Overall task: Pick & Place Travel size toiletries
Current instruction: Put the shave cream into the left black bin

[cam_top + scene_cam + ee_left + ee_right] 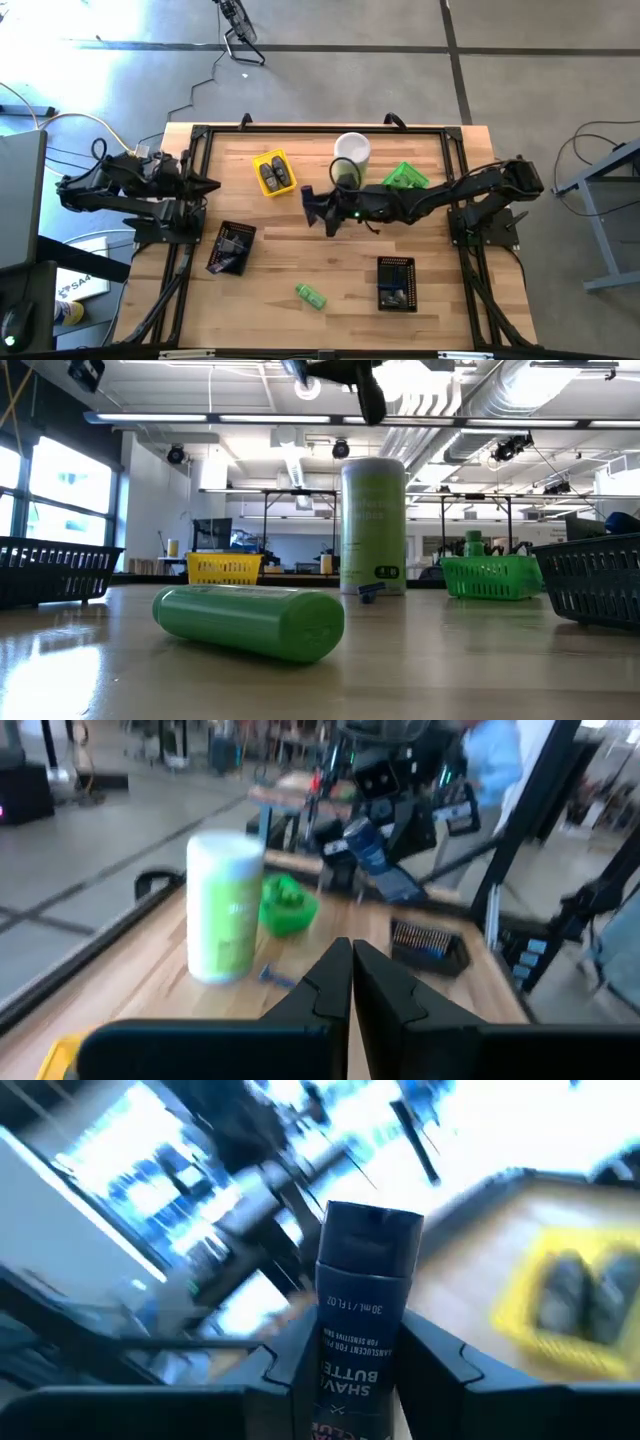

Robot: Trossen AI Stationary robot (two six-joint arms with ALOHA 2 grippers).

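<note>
My right gripper (312, 208) hangs high over the middle of the table, shut on a dark navy tube (360, 1300) printed "SHAVE BUTTER". It also shows at the top of the low view (368, 395). A bright green bottle (310, 295) lies on its side near the front edge (250, 620). Dark grey oval pieces sit in the yellow tray (273, 172). A small blue razor (278, 977) lies on the wood by the tall canister (350, 152). My left gripper (210, 185) moves, shut, at the table's left edge (351, 955). My right gripper pinches the navy tube by its two sides (330, 1355) between both fingers (290, 1365). The tube lies across the fingers, and its cap end (370, 1230) juts out to one side of them. The fingers reach in roughly level from the table's right. The tube is lifted clear of the table.
A green tray (405, 178) stands right of the canister. One black mesh tray (232, 247) sits at the near left and another (396, 283) at the near right. A dark frame (320, 128) runs round the tabletop. A person stands beyond the table (495, 760).
</note>
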